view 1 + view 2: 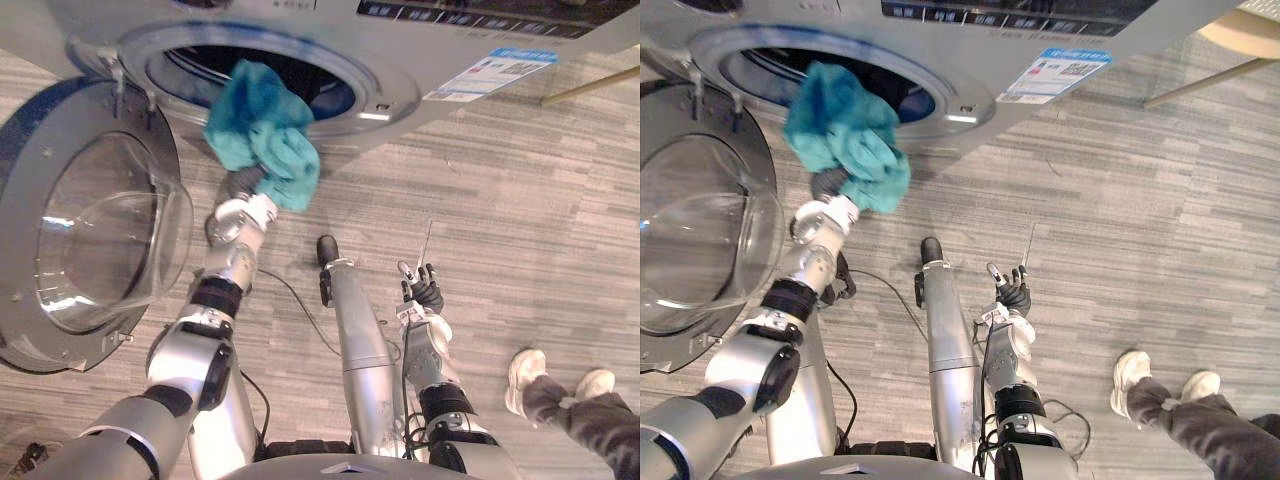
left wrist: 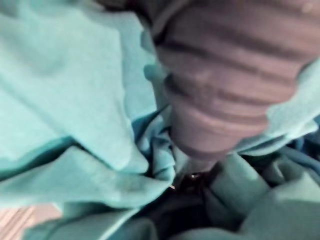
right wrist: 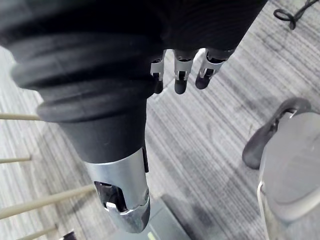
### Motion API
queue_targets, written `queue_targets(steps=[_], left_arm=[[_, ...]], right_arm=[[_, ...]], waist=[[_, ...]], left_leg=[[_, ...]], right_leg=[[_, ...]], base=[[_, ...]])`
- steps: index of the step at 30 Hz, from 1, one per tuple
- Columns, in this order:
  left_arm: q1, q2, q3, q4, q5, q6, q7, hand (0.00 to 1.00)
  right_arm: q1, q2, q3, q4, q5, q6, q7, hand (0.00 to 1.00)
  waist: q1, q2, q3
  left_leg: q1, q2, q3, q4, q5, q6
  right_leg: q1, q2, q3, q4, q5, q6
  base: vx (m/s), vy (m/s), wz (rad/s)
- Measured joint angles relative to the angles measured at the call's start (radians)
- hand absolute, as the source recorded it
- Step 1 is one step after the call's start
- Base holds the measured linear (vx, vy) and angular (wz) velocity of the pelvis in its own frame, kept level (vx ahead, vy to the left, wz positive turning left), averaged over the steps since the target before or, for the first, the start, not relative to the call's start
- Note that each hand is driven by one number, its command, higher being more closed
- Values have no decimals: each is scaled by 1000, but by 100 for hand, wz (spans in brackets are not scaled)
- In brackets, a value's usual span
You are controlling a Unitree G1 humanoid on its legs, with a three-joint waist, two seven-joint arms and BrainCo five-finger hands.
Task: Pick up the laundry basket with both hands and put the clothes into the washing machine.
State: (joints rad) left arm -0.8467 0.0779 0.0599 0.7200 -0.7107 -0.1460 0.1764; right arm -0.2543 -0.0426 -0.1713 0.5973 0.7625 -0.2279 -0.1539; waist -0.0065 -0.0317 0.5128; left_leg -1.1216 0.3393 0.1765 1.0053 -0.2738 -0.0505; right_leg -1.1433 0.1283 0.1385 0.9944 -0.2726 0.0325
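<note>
Evidently the loading was midway: the teal cloth [image 1: 262,130] hung at the lower rim of the washing machine [image 1: 400,95] mouth, draped over the left hand [image 1: 244,184], not yet inside. The left wrist view had cloth bunched round that hand, so I couldn't tell its hold. The right wrist view showed the right hand [image 1: 424,292] with fingers [image 3: 181,75] relaxed and empty above the floor.

The grey plank-patterned floor [image 1: 520,200] carries the washing machine [image 1: 430,60] at its far side, door [image 1: 90,230] swung open. A person's white shoes [image 1: 527,375] stand on the floor, well apart from the machine, and a pale wooden leg [image 1: 590,87] shows near it.
</note>
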Motion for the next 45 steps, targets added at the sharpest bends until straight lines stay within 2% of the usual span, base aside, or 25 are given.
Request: queue_targets(steps=[3, 9, 13, 16, 21, 23, 25, 30, 34, 36, 37, 39, 43, 44, 45], left_arm=[[-27, 49, 60, 0, -53, -14, 17, 100], [-117, 97, 74, -3, -123, -30, 39, 100], [-231, 107, 28, -13, -168, -34, 42, 100], [-332, 120, -55, -80, -192, -55, 41, 100], [-462, 104, -157, -187, -252, -121, 37, 100], [-465, 60, -188, -233, -288, -155, 39, 100], [-464, 7, -208, -234, -306, -169, 49, 100], [-466, 5, -234, -234, -302, -169, 67, 100], [-565, 104, -190, -112, -285, -159, 71, 100], [-678, 199, -192, 4, -261, -121, 68, 100], [-701, 219, -195, 30, -240, -110, 67, 100], [-779, 281, -226, 113, -155, -84, 64, 100], [-845, 340, -318, 135, -127, -77, 76, 100], [-861, 346, -338, 135, -98, -76, 84, 0], [-870, 347, -343, 135, -87, -76, 84, 0]], right_arm=[[0, 10, -5, -1, 25, -13, 0, 0], [0, 37, -28, -3, 38, -19, 2, 0], [0, 36, -39, -3, 66, -31, 11, 0], [10, 36, -40, -18, 77, -31, 23, 0], [15, 37, -42, -33, 105, -31, 42, 0], [15, 36, -44, -40, 106, -30, 42, 0], [16, 35, -43, -58, 106, -30, 42, 0], [18, 24, -41, -92, 107, -30, 43, 0], [19, 14, -40, -106, 107, -30, 44, 0], [22, 14, -47, -102, 109, -31, 44, 0], [22, 14, -49, -97, 112, -31, 44, 0], [22, 20, -66, -67, 115, -31, 44, 0], [36, 31, -86, -48, 139, -38, 43, 0], [40, 32, -86, -36, 141, -45, 43, 0], [42, 32, -86, -28, 142, -50, 43, 0]], waist=[[0, -6, 15], [1, -17, 26], [-3, -19, 28], [-3, -21, 40], [-9, -21, 40], [-9, -21, 40], [-10, -21, 40], [-26, -22, 40], [-34, -28, 44], [-44, -32, 47], [-46, -34, 47], [-49, -34, 48], [-48, -35, 48], [-48, -35, 48], [-48, -35, 48]], left_leg=[[-37, 0, -13, 12, -3, 3], [-89, 1, -18, 17, -5, 7], [-118, 0, -18, 25, -9, 14], [-130, -1, -20, 31, -11, 17], [-139, -1, -19, 44, -15, 24], [-138, -1, -19, 47, -16, 25], [-138, -1, -17, 50, -17, 26], [-138, 4, 0, 58, -24, 35], [-171, 24, 17, 67, -27, 40], [-220, 32, 14, 81, -27, 41], [-229, 33, 14, 86, -28, 43], [-260, 36, 11, 103, -31, 49], [-277, 35, 8, 110, -34, 53], [-277, 35, 10, 110, -35, 55], [-277, 34, 10, 110, -36, 56]], right_leg=[[-22, -1, -10, -4, 2, 3], [-59, -2, -13, -20, 9, 13], [-83, -3, -13, -22, 13, 19], [-91, -6, -15, -20, 13, 21], [-99, -7, -14, -12, 12, 23], [-99, -7, -14, -9, 12, 23], [-99, -7, -13, -8, 14, 26], [-109, -1, 6, -8, 19, 36], [-147, 16, 23, -19, 35, 45], [-189, 19, 20, -14, 42, 45], [-199, 19, 20, -10, 43, 46], [-225, 21, 19, 1, 42, 49], [-235, 18, 15, 1, 41, 51], [-235, 17, 15, 1, 40, 52], [-236, 16, 16, 1, 40, 52]], base=[[28, 89, 2], [32, 72, -1], [38, 72, -3], [35, 68, 0], [28, 56, -2], [26, 51, 0], [22, 51, -2], [19, 52, -8], [16, 46, -22], [8, 59, -9], [16, 70, -6], [27, 63, -5], [27, 64, 1], [21, 66, 1], [23, 78, 0]])
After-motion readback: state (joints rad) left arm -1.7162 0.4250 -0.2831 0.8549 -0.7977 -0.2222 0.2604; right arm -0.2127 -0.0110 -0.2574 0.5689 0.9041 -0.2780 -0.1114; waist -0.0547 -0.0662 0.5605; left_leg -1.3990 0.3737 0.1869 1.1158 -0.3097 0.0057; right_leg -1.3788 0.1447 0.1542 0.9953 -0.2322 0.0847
